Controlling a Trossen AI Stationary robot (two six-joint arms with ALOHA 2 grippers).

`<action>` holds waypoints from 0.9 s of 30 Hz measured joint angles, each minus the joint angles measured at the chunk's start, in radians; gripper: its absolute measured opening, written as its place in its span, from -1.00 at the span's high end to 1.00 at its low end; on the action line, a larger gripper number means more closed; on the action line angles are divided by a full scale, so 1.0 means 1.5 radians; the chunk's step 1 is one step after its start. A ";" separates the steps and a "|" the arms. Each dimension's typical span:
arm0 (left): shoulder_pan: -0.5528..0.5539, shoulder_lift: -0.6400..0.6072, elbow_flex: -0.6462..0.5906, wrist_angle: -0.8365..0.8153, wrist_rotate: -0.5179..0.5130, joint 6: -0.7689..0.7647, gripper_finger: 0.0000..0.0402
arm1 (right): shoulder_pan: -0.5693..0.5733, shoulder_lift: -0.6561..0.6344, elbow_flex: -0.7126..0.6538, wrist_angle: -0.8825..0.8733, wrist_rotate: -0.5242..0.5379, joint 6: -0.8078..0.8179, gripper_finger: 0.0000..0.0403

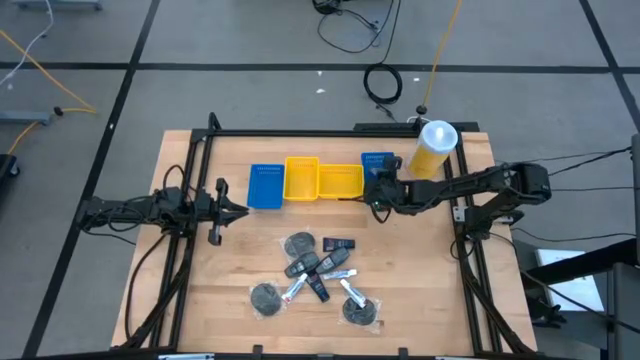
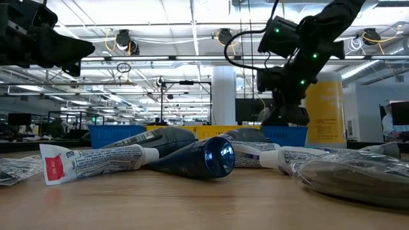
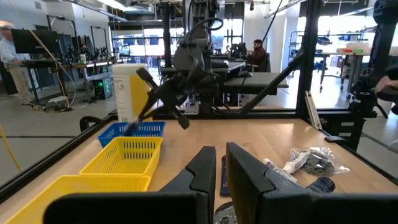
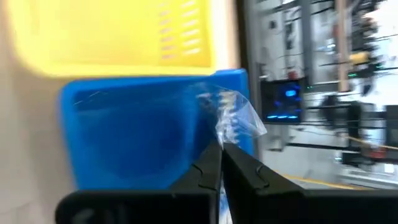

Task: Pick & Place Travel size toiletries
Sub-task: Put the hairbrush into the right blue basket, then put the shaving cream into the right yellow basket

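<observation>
The travel-size toiletries (image 1: 315,275) lie in a loose heap on the table's near middle: grey discs in clear wrap (image 1: 299,244), small dark bottles (image 2: 204,156) and white tubes (image 2: 96,161). My right gripper (image 1: 377,197) is over the right-hand blue tray (image 4: 143,130), shut on a piece of clear wrap. In its wrist view the fingertips (image 4: 221,146) meet. My left gripper (image 1: 238,207) is shut and empty. It waits at the table's left, beside the left-hand blue tray (image 1: 266,186), pointing toward the table's right (image 3: 221,165). My right gripper pinches crinkled clear wrap (image 4: 237,118) between its two fingertips. The wrap sticks out past the tips, above the blue tray's edge. No item shows in the wrap.
Two blue trays and two yellow trays (image 1: 301,179) stand in a row along the table's far half. A tall yellow bottle with a white cap (image 1: 432,150) stands at the far right, close to my right arm. A black frame runs round the table (image 1: 200,150).
</observation>
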 joint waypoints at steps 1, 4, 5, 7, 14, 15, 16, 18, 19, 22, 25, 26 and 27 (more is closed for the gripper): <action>0.000 0.000 0.000 0.000 0.000 0.000 0.81 | 0.000 0.000 0.000 -0.010 -0.015 0.013 0.95; 0.000 0.000 0.000 0.000 0.000 0.000 0.81 | -0.001 -0.012 0.000 -0.052 -0.065 0.050 0.89; 0.000 0.000 0.000 0.000 0.000 0.000 0.81 | -0.002 -0.019 0.000 -0.060 -0.079 0.056 0.85; 0.000 0.000 0.000 0.000 0.000 0.000 0.81 | -0.002 -0.037 0.001 -0.071 -0.121 0.072 0.77; 0.000 0.000 0.000 0.000 0.000 0.000 0.81 | -0.010 -0.148 0.001 -0.092 -0.232 0.131 0.35; 0.000 0.000 0.000 0.000 0.000 0.000 0.81 | -0.007 -0.168 0.001 -0.092 -0.242 0.141 0.29; 0.000 0.000 0.000 0.000 0.000 0.000 0.81 | -0.003 -0.185 0.001 -0.093 -0.255 0.153 0.25; 0.000 0.000 0.000 -0.001 0.000 0.000 0.81 | 0.011 -0.218 0.001 -0.077 -0.306 0.174 0.16; 0.000 0.000 0.000 0.000 0.000 0.000 0.81 | 0.020 -0.230 0.001 -0.068 -0.341 0.185 0.13; 0.000 0.000 0.000 0.000 -0.001 0.000 0.81 | 0.061 -0.249 0.001 -0.022 -0.439 0.223 0.07; 0.000 0.000 0.000 0.000 -0.002 0.000 0.81 | 0.128 -0.238 -0.001 0.044 -0.486 0.232 0.05; 0.000 0.000 0.000 0.000 -0.002 0.000 0.81 | 0.154 -0.226 -0.005 0.081 -0.488 0.227 0.05; 0.000 0.000 0.000 0.000 -0.002 0.000 0.81 | 0.177 -0.214 -0.012 0.120 -0.489 0.222 0.05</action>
